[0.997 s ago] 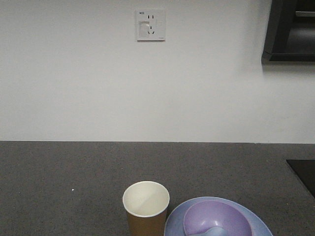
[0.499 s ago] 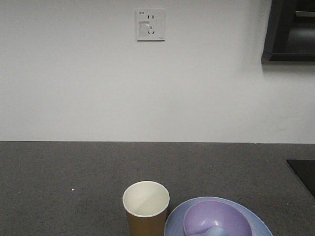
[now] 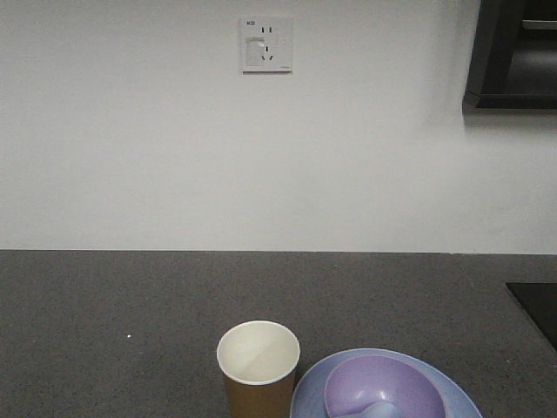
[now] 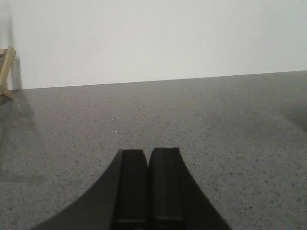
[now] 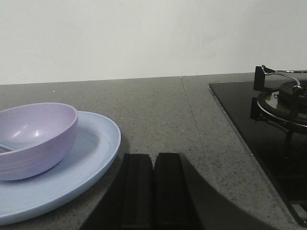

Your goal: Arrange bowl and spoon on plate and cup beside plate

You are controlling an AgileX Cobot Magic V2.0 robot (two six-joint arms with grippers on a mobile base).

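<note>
On the dark speckled table (image 3: pixel 104 313), the cup (image 3: pixel 258 366) stood upright just left of the plate (image 3: pixel 306 392), its rim close against the plate's edge; whether they touched could not be told. The bowl (image 3: pixel 383 387) sat on the plate, and the pale spoon (image 3: pixel 380 409) rested inside the bowl, only partly in view at the bottom edge.

The left end effector (image 4: pixel 148 187) had its two dark fingers pressed together, holding nothing, over bare table with none of the dishes in its wrist view. A wooden frame (image 4: pixel 5 72) showed at that view's far left.

The right end effector (image 5: pixel 154 189) was likewise closed and empty. The plate (image 5: pixel 96 158) and bowl (image 5: pixel 36 139) lay ahead and to its left, apart from it, and a gas hob (image 5: pixel 268 124) lay to its right.

A wall socket (image 3: pixel 266 43) carried small writing at its top corner, too tiny to read.
</note>
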